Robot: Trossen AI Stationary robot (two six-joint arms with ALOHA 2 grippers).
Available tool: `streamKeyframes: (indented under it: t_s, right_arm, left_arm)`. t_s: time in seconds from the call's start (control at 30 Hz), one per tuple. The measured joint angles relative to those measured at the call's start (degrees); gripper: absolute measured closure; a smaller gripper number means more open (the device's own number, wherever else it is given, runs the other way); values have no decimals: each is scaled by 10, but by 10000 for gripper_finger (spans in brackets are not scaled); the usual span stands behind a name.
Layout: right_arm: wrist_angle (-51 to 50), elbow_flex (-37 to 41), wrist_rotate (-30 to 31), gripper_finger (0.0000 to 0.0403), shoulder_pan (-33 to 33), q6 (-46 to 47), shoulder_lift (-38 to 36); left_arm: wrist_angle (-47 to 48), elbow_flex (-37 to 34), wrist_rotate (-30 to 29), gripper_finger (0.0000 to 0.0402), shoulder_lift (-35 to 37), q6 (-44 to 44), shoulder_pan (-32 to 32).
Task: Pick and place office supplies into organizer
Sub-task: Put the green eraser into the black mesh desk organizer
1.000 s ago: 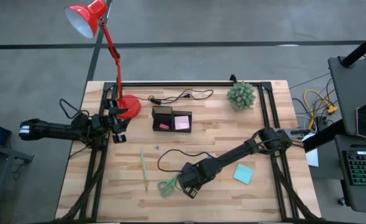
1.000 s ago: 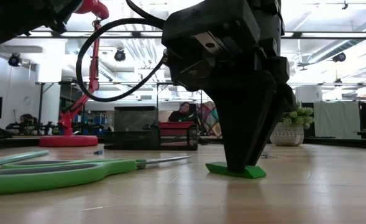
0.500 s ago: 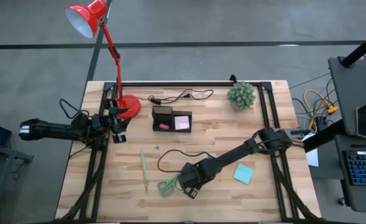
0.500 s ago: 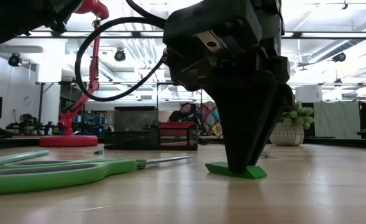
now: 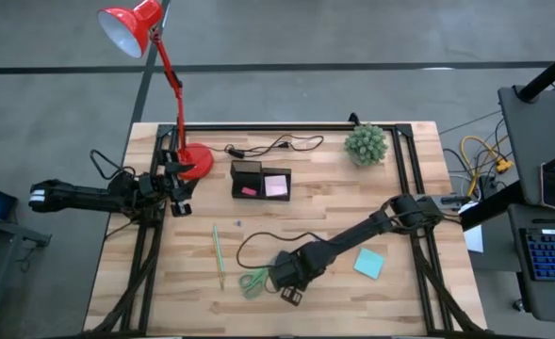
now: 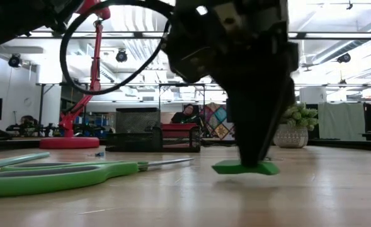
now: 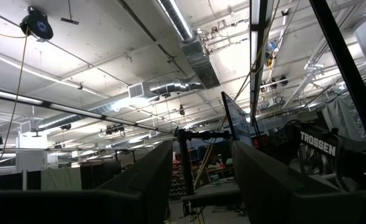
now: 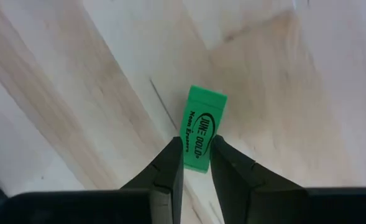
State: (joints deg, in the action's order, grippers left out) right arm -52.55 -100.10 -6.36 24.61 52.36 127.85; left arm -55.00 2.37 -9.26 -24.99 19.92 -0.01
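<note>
High view: organizer (image 5: pixel 261 180) near the table's (image 5: pixel 390 207) far middle holds a pink pad (image 5: pixel 276 185) and a small pink piece (image 5: pixel 249 191); right gripper (image 5: pixel 290 293) near the front edge, beside the scissors (image 5: pixel 253 281); pencil (image 5: pixel 218 256) and teal pad (image 5: pixel 368 263) lie apart; left gripper (image 5: pixel 177 195) waits by the lamp (image 5: pixel 169 71).
Low view: eraser (image 6: pixel 245 167) pinched, lifted just off the wood.
Right wrist view: fingers (image 8: pixel 169 163) narrowed on the eraser's near end.
Left wrist view: fingers partly open, empty; table hidden.
</note>
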Motion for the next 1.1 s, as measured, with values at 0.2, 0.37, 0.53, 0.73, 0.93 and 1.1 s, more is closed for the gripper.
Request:
streamKeyframes:
  t_s: [0.2, 0.37, 0.53, 0.73, 0.93, 1.1]
  right_arm:
    - [-4, -6, 1, 338, -5, -22, -1]
    - [-8, -20, 27, 338, -13, -42, -2]
    - [-10, -43, 55, 338, -24, -99, -2]
    - [-11, -81, 98, 338, -51, -184, -3]
    - [-7, -120, 150, 338, -85, -292, -4]
    - [6, -136, 170, 338, -120, -367, -4]
  left_arm:
    - [0, 0, 0, 246, 0, 0, 0]
    - [0, 0, 0, 246, 0, 0, 0]
    - [0, 0, 0, 246, 0, 0, 0]
    - [0, 0, 0, 246, 0, 0, 0]
    - [0, 0, 0, 246, 0, 0, 0]
    - [0, 0, 0, 246, 0, 0, 0]
